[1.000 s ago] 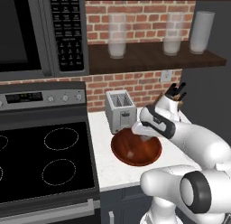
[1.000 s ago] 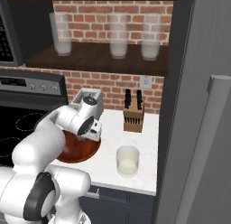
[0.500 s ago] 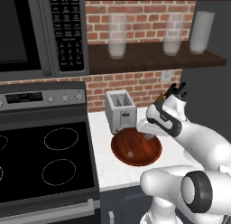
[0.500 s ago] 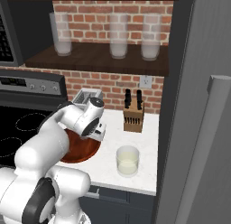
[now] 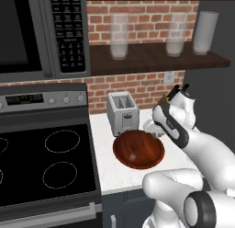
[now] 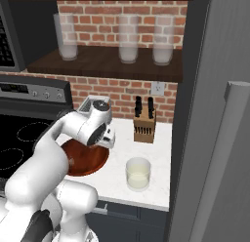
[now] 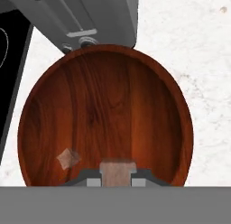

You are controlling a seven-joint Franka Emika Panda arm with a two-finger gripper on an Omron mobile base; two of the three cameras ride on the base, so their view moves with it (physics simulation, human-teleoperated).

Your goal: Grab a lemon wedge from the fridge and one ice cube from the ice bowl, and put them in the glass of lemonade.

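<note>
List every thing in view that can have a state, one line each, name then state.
gripper: shut on an ice cube, above the ice bowl.
ice cube: held between the fingertips.
second ice cube: loose in the bowl.
ice bowl: upright on the counter beside the toaster.
glass of lemonade: upright, holds pale liquid.
fridge: door closed.
toaster: slots empty.

Glossy reddish-brown wood grain is showing across the ice bowl (image 7: pixel 108 105); a pale translucent ice cube (image 7: pixel 117 172) is sitting between dark fingertips.

Red brick wall (image 5: pixel 147 20), dark wood shelf (image 5: pixel 156 61), white speckled counter (image 6: pixel 161 143), black stove (image 5: pixel 41 162).
</note>
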